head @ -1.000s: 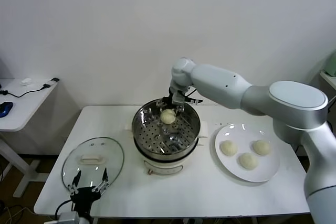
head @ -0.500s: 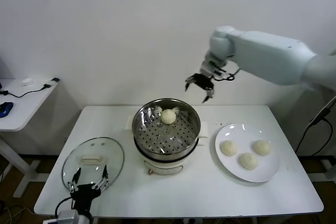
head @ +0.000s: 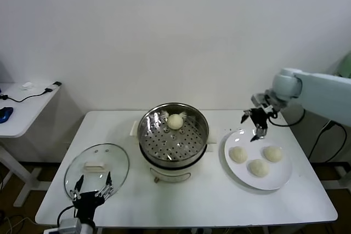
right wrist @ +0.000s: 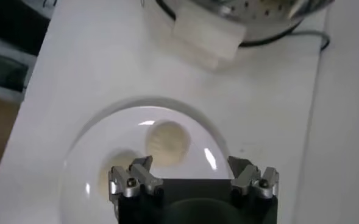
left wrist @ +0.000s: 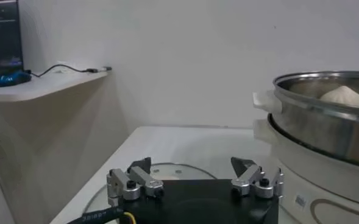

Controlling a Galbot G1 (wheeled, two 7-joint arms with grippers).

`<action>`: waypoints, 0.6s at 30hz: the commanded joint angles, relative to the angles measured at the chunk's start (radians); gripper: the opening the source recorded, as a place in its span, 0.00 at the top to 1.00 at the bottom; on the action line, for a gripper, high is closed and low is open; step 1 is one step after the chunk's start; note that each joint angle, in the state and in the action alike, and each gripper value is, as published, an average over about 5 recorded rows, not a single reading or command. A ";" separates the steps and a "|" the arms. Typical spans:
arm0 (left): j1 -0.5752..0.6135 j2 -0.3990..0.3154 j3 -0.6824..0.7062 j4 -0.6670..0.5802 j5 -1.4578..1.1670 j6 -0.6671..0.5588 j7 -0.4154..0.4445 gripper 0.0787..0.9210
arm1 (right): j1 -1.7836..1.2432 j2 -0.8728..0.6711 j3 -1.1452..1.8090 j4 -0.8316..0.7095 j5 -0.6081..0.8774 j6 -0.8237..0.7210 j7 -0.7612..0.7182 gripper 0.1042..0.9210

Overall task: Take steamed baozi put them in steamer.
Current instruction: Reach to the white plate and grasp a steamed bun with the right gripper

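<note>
The steamer (head: 173,142) stands mid-table with one steamed baozi (head: 175,121) on its perforated tray near the far rim. Three more baozi (head: 238,154) (head: 259,167) (head: 273,153) lie on the white plate (head: 279,176) to the right. My right gripper (head: 255,122) hangs open and empty above the plate's far edge. Its wrist view looks down on one baozi (right wrist: 168,141) just beyond the open gripper (right wrist: 191,165), with a second baozi (right wrist: 119,171) partly hidden. My left gripper (head: 92,187) stays parked, open, low at the front left.
The glass lid (head: 97,166) with its white knob lies flat on the table left of the steamer, under my left gripper (left wrist: 191,165). A side table (head: 22,108) with cables stands at far left. The steamer's white handle (right wrist: 206,33) is close to the plate.
My right gripper has left the baozi in the steamer, risen, then swung right and down over the plate. The left arm has not moved.
</note>
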State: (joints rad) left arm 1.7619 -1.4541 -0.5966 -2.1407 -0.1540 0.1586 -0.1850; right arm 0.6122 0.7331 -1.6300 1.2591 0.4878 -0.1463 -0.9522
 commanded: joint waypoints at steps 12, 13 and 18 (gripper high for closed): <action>0.012 0.002 -0.002 0.003 -0.006 -0.006 -0.002 0.12 | -0.329 0.082 0.221 -0.135 -0.030 -0.189 0.122 0.12; 0.012 0.003 -0.002 0.003 -0.007 -0.006 -0.003 0.12 | -0.334 0.089 0.226 -0.141 -0.031 -0.191 0.125 0.12; 0.009 0.005 -0.003 0.004 -0.008 -0.006 -0.003 0.12 | -0.351 0.110 0.244 -0.178 -0.054 -0.201 0.138 0.12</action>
State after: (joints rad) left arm 1.7731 -1.4522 -0.5993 -2.1360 -0.1570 0.1518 -0.1876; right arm 0.3350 0.8049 -1.4437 1.1400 0.4525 -0.3116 -0.8451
